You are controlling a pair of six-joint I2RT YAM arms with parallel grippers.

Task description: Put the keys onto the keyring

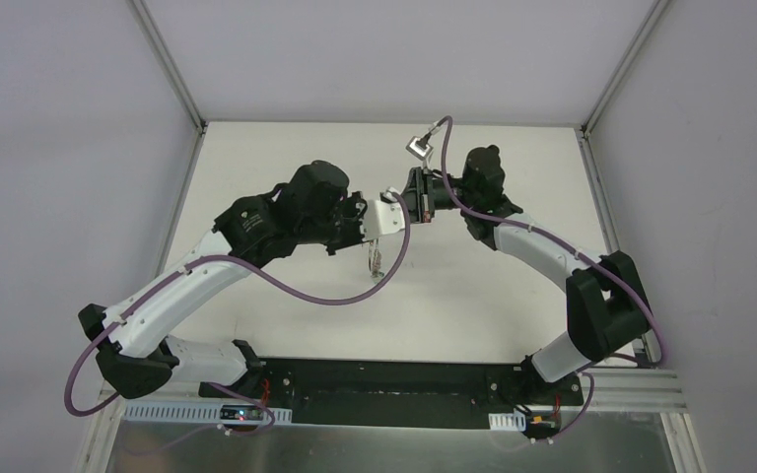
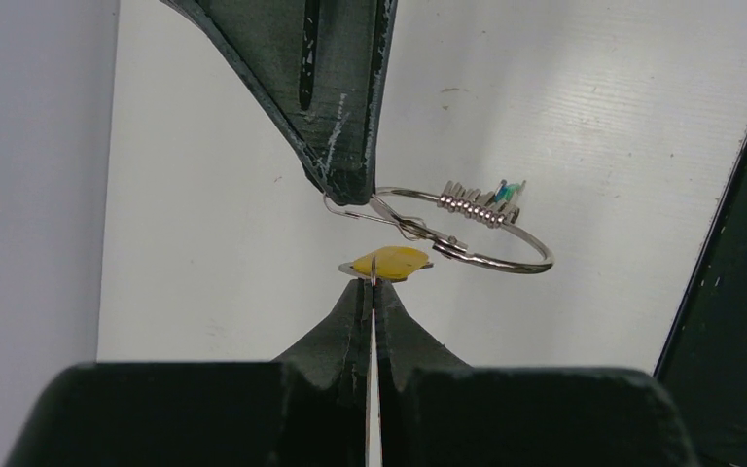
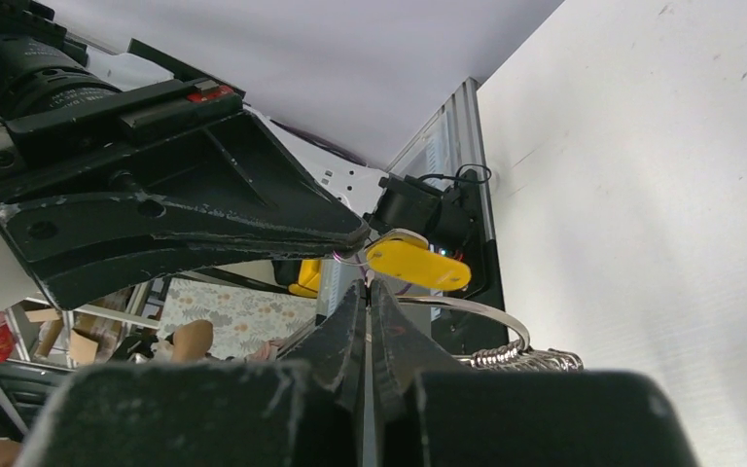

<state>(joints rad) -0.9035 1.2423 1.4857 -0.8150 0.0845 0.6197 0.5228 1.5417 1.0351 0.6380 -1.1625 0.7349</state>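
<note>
Nearest the lens in the left wrist view, my left gripper [image 2: 373,284] clamped the yellow key [image 2: 389,262], centre frame, just below the keyring [image 2: 475,208] pinched by the right gripper [image 2: 346,187]. Right wrist view showed the same meeting; I judged a slow, steady feed onto the ring's open end best.
</note>
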